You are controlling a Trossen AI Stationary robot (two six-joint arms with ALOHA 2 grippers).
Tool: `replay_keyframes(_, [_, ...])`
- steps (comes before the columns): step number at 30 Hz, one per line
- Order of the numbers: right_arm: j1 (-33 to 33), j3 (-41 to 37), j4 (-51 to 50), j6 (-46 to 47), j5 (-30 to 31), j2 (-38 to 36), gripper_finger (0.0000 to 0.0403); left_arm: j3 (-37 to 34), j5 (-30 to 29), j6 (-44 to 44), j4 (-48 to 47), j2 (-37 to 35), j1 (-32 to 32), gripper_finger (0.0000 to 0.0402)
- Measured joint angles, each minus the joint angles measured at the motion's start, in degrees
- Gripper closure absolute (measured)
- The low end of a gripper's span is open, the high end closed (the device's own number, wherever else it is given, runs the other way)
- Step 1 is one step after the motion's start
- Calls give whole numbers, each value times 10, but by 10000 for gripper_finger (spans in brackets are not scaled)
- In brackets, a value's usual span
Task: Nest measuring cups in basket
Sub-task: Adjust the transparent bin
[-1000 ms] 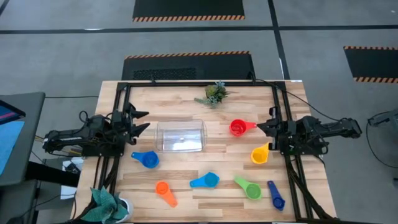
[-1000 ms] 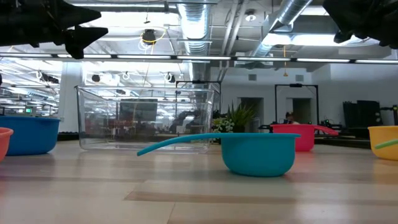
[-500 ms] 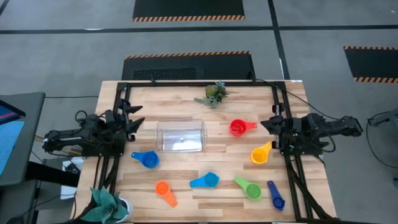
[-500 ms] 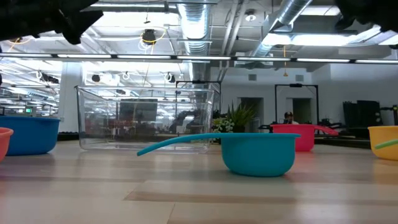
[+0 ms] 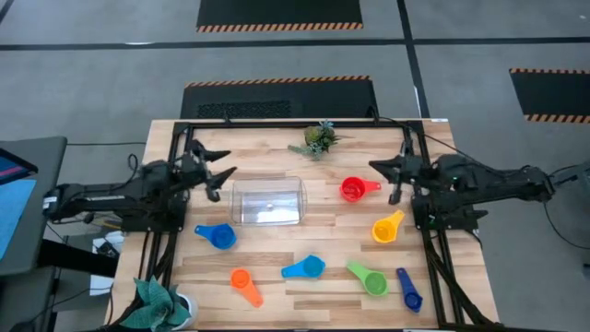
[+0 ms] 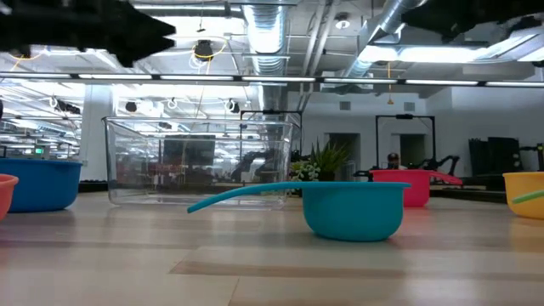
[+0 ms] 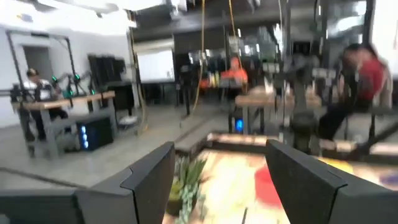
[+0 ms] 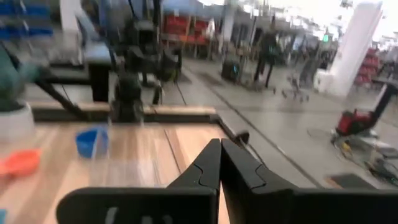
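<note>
The left tool (image 5: 219,175) hangs above the left part of the table (image 5: 277,254) with its two fingers (image 7: 149,180) spread wide and nothing between them. Just beside its tips lies the basket (image 5: 267,201), clear and upright on the wood, with no cup inside. A little nearer the front edge than this tool sits the blue cup (image 5: 219,236), and farther toward the front the orange cup (image 5: 243,281). Beyond those, toward the middle of the front edge, rests the teal cup (image 5: 307,267), its long handle reaching toward the orange one; in the low view this teal cup (image 6: 353,208) stands closest, with the basket (image 6: 200,166) behind it.

The right tool (image 5: 385,173) hangs above the right part of the table, its fingers (image 8: 208,171) pressed together and holding nothing. Just beside its tips sits the red cup (image 5: 354,189), handle pointing toward the tool. Nearer the front edge lies the yellow cup (image 5: 385,227). Farther on in that direction come the green cup (image 5: 371,279) and the dark blue cup (image 5: 409,290), side by side near the front right corner.

Across the table, at the back edge between the two tools, stands a small green plant sprig (image 5: 318,138). A teal-leaved plant in a white pot stands at the front left corner, well apart from the left tool
</note>
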Motion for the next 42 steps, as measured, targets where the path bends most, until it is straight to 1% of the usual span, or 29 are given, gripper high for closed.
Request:
replay_keyframes(3, [-13, 24, -27, 0, 0, 39, 372, 36, 49, 26, -1, 83, 16, 159])
replay_keyframes(5, [-22, 38, -51, 0, 0, 59, 372, 60, 70, 42, -4, 130, 21, 159])
replay_keyframes(11, [-64, 57, -126, 41, -1, 120, 372, 131, 76, 81, -11, 236, 24, 159])
replay_keyframes(13, [-76, 56, -126, 66, -22, 147, 372, 148, 76, 81, -25, 259, 24, 159])
replay_keyframes(15, [-81, 56, -103, 75, -69, 176, 372, 161, 76, 84, -58, 274, 24, 159])
replay_keyframes(18, [-75, 57, -51, 63, -157, 221, 372, 178, 75, 99, -135, 280, 24, 159])
replay_keyframes(20, [-65, 57, -27, 51, -185, 246, 372, 189, 74, 99, -192, 275, 22, 159])
replay_keyframes(23, [-51, 69, -42, 50, -192, 269, 372, 219, 72, 87, -318, 256, 13, 159])
replay_keyframes(26, [-48, 89, -87, 51, -192, 282, 372, 262, 73, 50, -455, 237, -4, 159])
replay_keyframes(28, [-47, 97, -99, 53, -193, 286, 372, 283, 73, 16, -519, 225, -19, 160])
replay_keyframes(30, [-45, 99, -98, 53, -192, 285, 372, 297, 73, -16, -555, 215, -38, 164])
replay_keyframes(33, [-44, 99, -113, 53, -193, 285, 372, 303, 79, -77, -631, 206, -69, 184])
replay_keyframes(37, [-44, 99, -148, 54, -193, 285, 372, 307, 105, -176, -734, 207, -103, 226])
replay_keyframes(39, [-44, 99, -160, 55, -193, 285, 372, 307, 117, -220, -763, 207, -114, 250])
replay_keyframes(42, [-44, 99, -161, 55, -193, 285, 372, 307, 139, -258, -774, 207, -125, 289])
